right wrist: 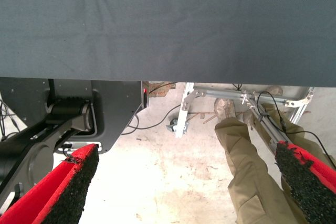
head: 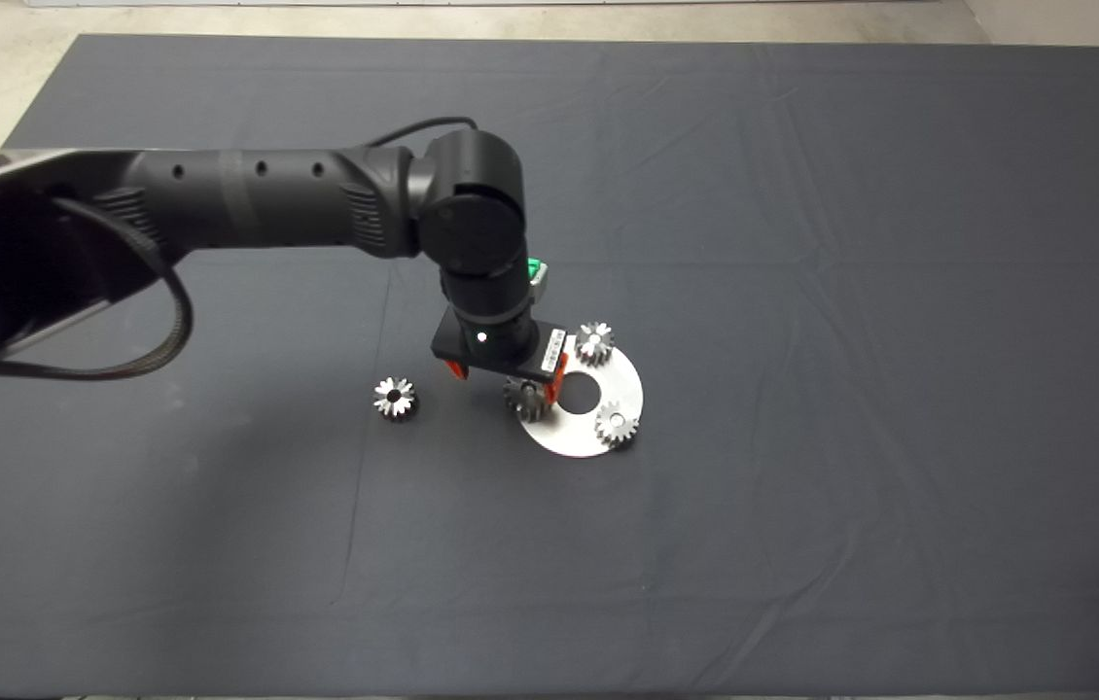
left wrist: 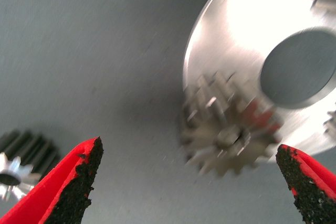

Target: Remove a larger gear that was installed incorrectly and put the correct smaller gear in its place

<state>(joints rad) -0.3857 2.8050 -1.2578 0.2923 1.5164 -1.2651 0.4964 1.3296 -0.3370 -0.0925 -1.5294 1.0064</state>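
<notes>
A black robot arm reaches in from the left over a dark grey cloth mat [head: 802,243], its wrist bent straight down near the mat's middle. At its tip the left gripper [head: 507,372], black with two red fingers [left wrist: 68,182], hangs with its fingers spread wide apart and holding nothing. Directly beneath it sits a shiny steel spur gear [left wrist: 228,135], seemingly the larger gear, mounted at the near-left edge of a flat round silver metal plate [head: 577,437] with a round hole in its centre. In the left wrist view this gear lies between the two open fingertips, touching neither. Two more small steel gears stand on the plate, one at its far edge [head: 594,343] and one at its near-right edge [head: 617,424]. A separate small steel spur gear with a round bore, the smaller gear [head: 395,398], lies on its own on the mat well to the left of the plate. The right gripper [right wrist: 189,187] waits off the mat, fingers spread, and its wrist view shows the mat's edge, pale floor, a metal frame and a person's legs [right wrist: 247,166] in khaki trousers.
</notes>
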